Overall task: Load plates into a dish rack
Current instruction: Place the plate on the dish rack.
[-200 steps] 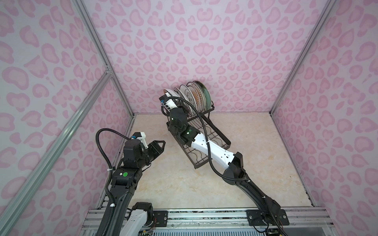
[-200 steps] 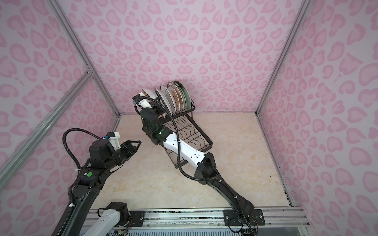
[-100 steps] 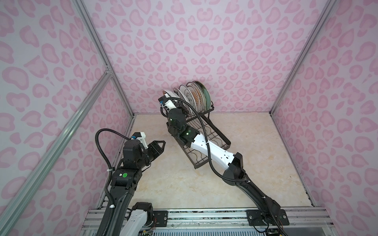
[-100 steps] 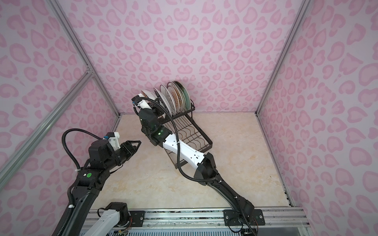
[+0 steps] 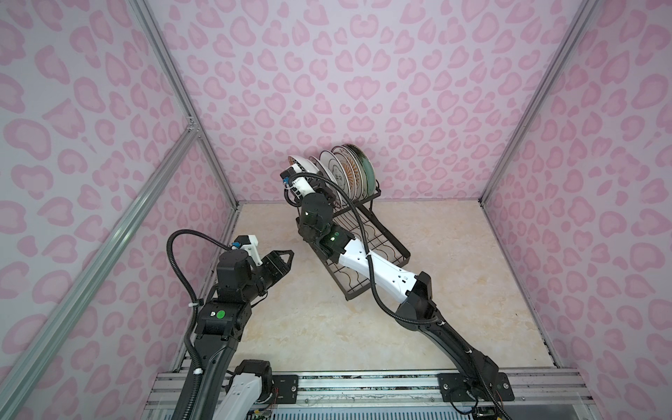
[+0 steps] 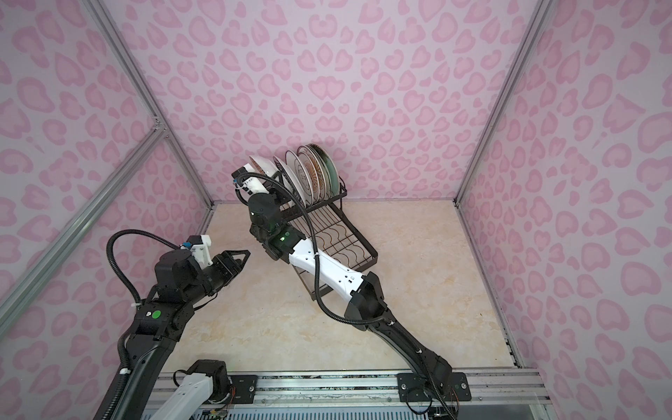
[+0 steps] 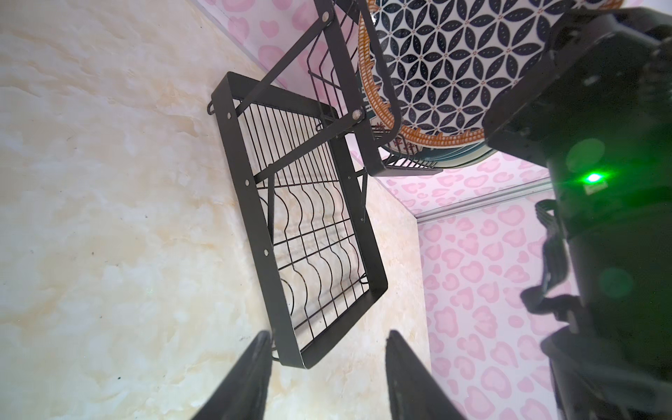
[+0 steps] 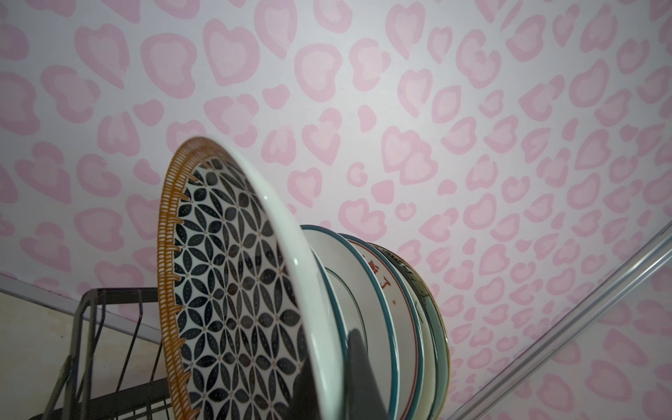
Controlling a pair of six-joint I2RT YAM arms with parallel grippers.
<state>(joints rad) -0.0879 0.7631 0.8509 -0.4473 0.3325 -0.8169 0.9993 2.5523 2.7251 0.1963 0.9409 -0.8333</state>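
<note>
Several plates (image 5: 351, 174) fill the dish rack (image 5: 399, 250); our right pincer (image 8: 329, 378) clamps the geometric plate (image 8: 236, 291), which we should seat upright in the end slot; left pincer (image 7: 327, 334) gapes empty.

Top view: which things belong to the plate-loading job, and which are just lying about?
Job: dish rack, racked plates, geometric plate gripped by right gripper, open left gripper.
Just there: marbled tabletop, pink patterned walls, metal frame rails.
</note>
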